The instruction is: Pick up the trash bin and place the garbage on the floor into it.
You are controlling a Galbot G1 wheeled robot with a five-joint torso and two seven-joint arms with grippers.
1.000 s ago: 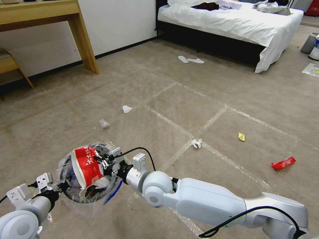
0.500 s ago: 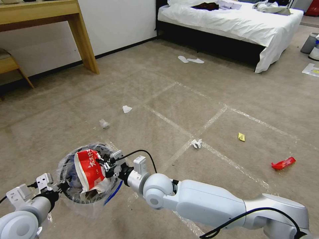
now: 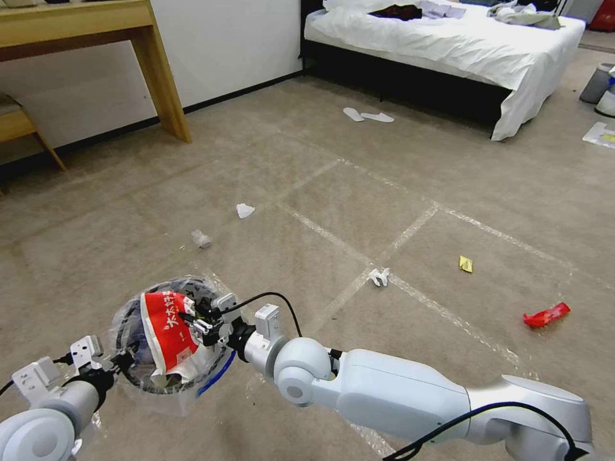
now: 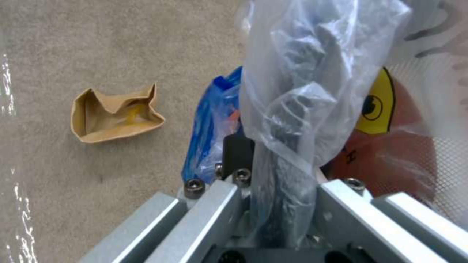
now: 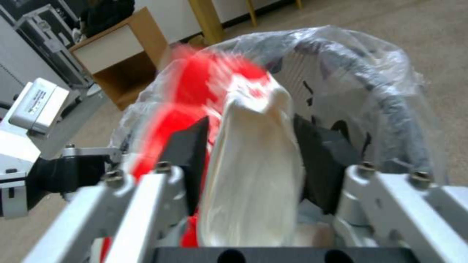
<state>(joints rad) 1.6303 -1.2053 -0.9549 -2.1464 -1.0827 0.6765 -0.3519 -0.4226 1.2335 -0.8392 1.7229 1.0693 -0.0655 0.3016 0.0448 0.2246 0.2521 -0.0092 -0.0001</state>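
The left gripper (image 3: 118,363) jaws clamp the trash bin (image 3: 128,333) rim; the right gripper (image 3: 200,320) jaws are opening to let go of the torn cup (image 3: 168,330) over it; a red wrapper (image 3: 546,315) and tissues (image 3: 378,276) lie well beyond the bin on the floor (image 3: 384,192).

White characters run down the red side of the torn cup (image 3: 168,326) over the bin (image 3: 131,320); they look like Chinese script, but the head view does not show them clearly enough to read. The bin's clear liner (image 5: 341,84) bears black letter strokes, too broken by creases to make out. In the left wrist view a yellow patch with a small black round mark (image 4: 374,106) stands on a red surface, and faint dark marks beneath it cannot be read.
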